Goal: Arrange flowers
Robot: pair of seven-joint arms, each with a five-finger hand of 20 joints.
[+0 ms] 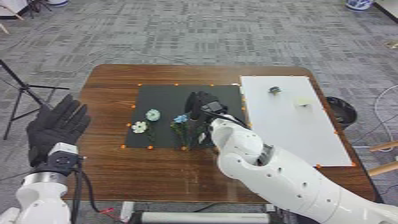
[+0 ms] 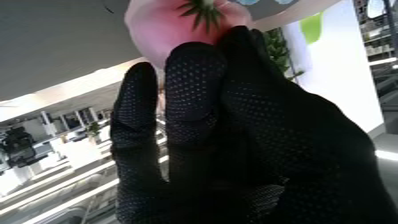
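Risk: the right hand (image 1: 213, 106) is working close to the pink bloom (image 2: 169, 25); any squeeze placed too high would be crushing the petals rather than taking the stem. Its glove is also sitting just beside the blue flower (image 1: 180, 119) on the black mat (image 1: 160, 92), so a sideways sweep would probably be dragging that one out of line. Leaves on the green stem (image 2: 280, 50) could be snagging on the glove during a lift. Whether the right hand is grasping the bloom or is released, the observer is unable to tell.

Materials: the glove is showing black fabric with a dotted texture; the bloom is looking smooth and rounded, its pointed green sepals spreading like a star. The white flower (image 1: 139, 127) and pale green flower (image 1: 153, 115) are lying left of the blue one, making 3 in a loose cluster. The left hand (image 1: 53, 132) is resting released, fingers straight, beside the brown wooden table (image 1: 133, 175).
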